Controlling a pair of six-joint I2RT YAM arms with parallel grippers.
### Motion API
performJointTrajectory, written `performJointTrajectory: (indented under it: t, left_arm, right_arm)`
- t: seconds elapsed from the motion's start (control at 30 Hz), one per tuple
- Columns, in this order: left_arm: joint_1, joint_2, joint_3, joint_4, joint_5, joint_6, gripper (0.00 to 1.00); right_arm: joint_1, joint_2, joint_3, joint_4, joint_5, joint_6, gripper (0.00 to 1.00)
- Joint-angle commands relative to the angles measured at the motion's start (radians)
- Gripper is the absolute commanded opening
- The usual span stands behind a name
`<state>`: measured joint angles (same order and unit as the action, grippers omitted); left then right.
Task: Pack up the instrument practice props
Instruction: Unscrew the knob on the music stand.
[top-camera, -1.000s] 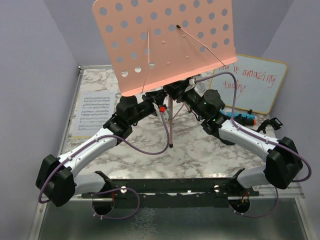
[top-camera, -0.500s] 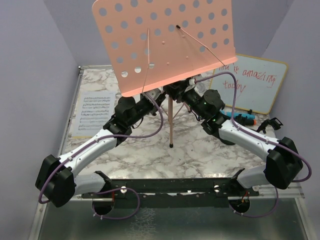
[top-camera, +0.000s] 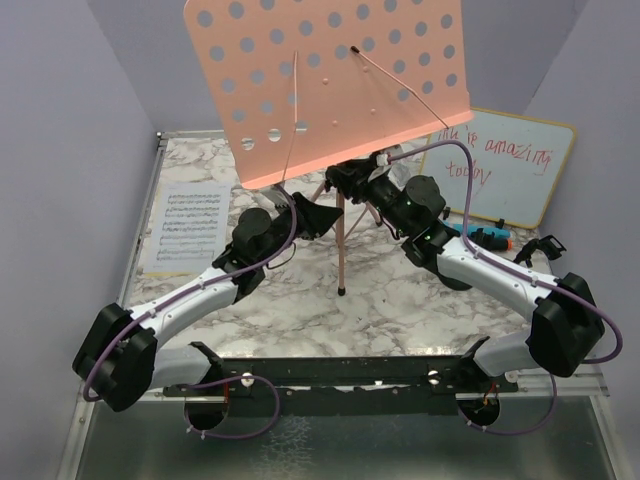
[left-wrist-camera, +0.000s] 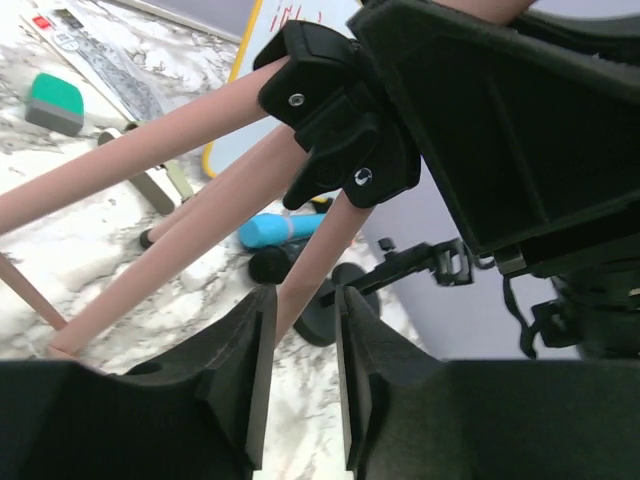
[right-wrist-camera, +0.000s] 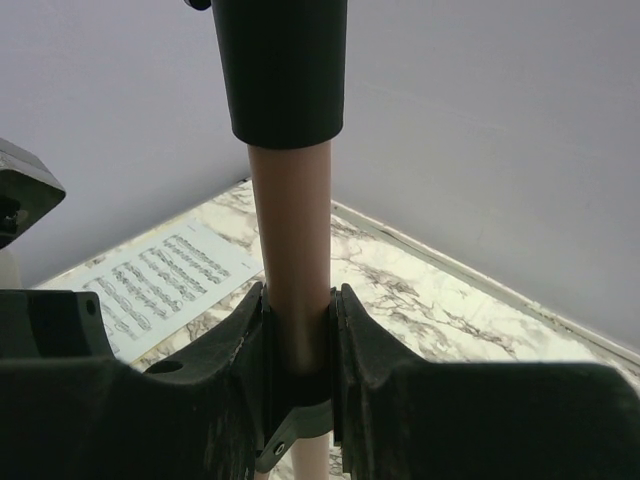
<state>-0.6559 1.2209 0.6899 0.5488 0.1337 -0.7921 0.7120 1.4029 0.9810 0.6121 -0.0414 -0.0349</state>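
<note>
**A:** How will the pink perforated metal music rack on tripod legs (top-camera: 330, 80) handle?

**B:** Stiff, I'd judge, but top-heavy: it is a broad tray on one thin pole, standing upright near the middle of the marble tabletop (top-camera: 400, 290). The painted tube is probably slippery. The best hold looks to be low on the pole, close to the black plastic hub (left-wrist-camera: 340, 130) where the legs meet.

**A:** And the tools?

**B:** The right tool (right-wrist-camera: 297, 300) is clamped round the pole just under the black sleeve (right-wrist-camera: 280, 70). The left tool (left-wrist-camera: 305, 310) has its jaws narrowly apart and grips nothing. It sits beneath the hub, and one leg runs past its tips. Whether they touch, I can't tell.

**A:** What's in the way?

**B:** The spread legs could snag things. Beyond them, toward the right edge, lie a blue microphone (left-wrist-camera: 275, 230) and the black round base of a mic pole (left-wrist-camera: 318, 322). A wood-framed whiteboard with red writing (top-camera: 505, 165) leans at the far right corner. A green eraser (left-wrist-camera: 55, 100) lies beyond the legs too. A printed sheet-music page (top-camera: 185, 225) lies flat by the left edge, well apart.
</note>
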Motion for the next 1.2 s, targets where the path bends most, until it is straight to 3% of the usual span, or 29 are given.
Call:
performJointTrajectory:
  t: [0.0,0.2,0.43,0.7,1.07,1.17]
  left_arm:
    - [0.0,-0.057,-0.057,0.113,-0.084,-0.117,0.41]
    - [0.031,-0.105,-0.123,0.189,-0.126,-0.102,0.57]
    - [0.079,-0.065,-0.081,0.251,-0.052,-0.095,0.63]
    - [0.12,0.009,-0.036,0.338,0.006,-0.121,0.63]
    - [0.134,0.111,-0.034,0.511,0.09,-0.202,0.62]
    - [0.134,0.123,-0.037,0.514,0.078,-0.208,0.49]
  right_arm:
    - [0.007,0.057,-0.011,-0.23,-0.012,-0.003,0.0]
    - [0.007,0.075,-0.001,-0.226,0.0,-0.003,0.0]
    - [0.007,0.05,-0.035,-0.201,0.06,-0.011,0.0]
    - [0.007,0.013,-0.088,-0.135,0.099,-0.004,0.0]
    - [0.007,0.035,-0.064,-0.166,0.102,0.015,0.0]
    - [0.007,0.04,-0.055,-0.184,0.104,0.019,0.0]
